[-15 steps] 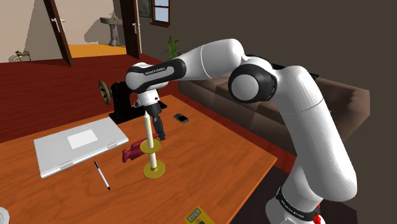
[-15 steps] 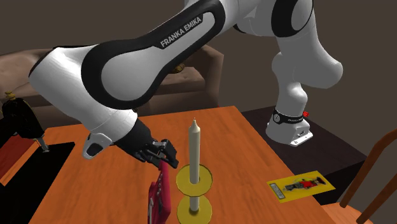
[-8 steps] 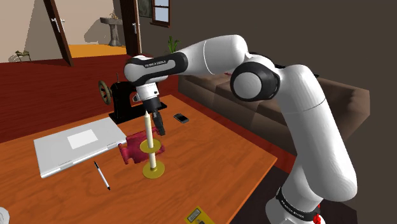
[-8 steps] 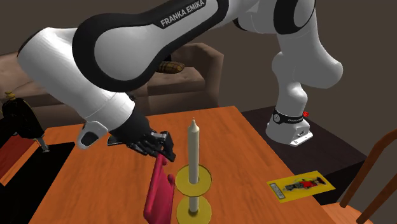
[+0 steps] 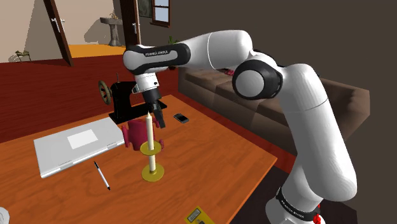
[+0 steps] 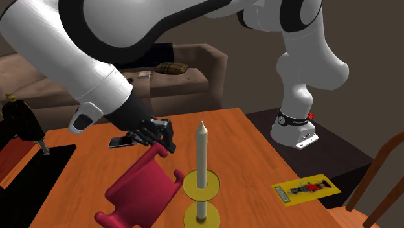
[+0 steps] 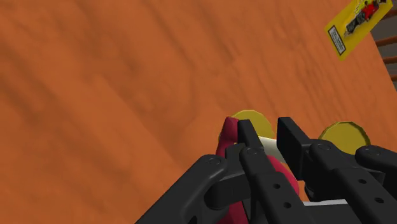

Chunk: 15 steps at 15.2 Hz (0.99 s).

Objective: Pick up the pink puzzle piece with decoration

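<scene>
I read jaws clamped on pink puzzle piece [image 6: 139, 191] | piece hangs tilted above the surface [image 6: 252, 149], lower left of frame | just beside white candle [image 6: 202, 155] standing in yellow holder [image 6: 191, 217]

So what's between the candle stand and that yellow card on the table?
Only bare orange-brown table runs from the candle stand to the yellow card, as the second exterior view shows.
</scene>
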Each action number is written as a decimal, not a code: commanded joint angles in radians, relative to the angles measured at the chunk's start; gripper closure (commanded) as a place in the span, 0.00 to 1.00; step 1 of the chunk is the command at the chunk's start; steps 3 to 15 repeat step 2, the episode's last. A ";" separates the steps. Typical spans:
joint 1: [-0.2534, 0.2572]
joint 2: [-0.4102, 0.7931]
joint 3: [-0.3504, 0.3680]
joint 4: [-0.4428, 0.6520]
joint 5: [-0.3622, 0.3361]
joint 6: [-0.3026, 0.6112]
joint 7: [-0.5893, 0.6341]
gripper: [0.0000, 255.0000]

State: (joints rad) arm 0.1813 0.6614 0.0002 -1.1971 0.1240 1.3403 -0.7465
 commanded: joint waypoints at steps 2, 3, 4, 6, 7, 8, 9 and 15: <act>0.001 -0.003 0.002 0.012 0.002 -0.014 0.003 1.00; 0.001 -0.003 0.002 0.012 0.002 -0.014 0.003 1.00; 0.001 -0.003 0.002 0.012 0.002 -0.014 0.003 1.00; 0.001 -0.003 0.002 0.012 0.002 -0.014 0.003 1.00; 0.001 -0.003 0.002 0.012 0.002 -0.014 0.003 1.00; 0.001 -0.003 0.002 0.012 0.002 -0.014 0.003 1.00; 0.001 -0.003 0.002 0.012 0.002 -0.014 0.003 1.00; 0.001 -0.003 0.002 0.012 0.002 -0.014 0.003 1.00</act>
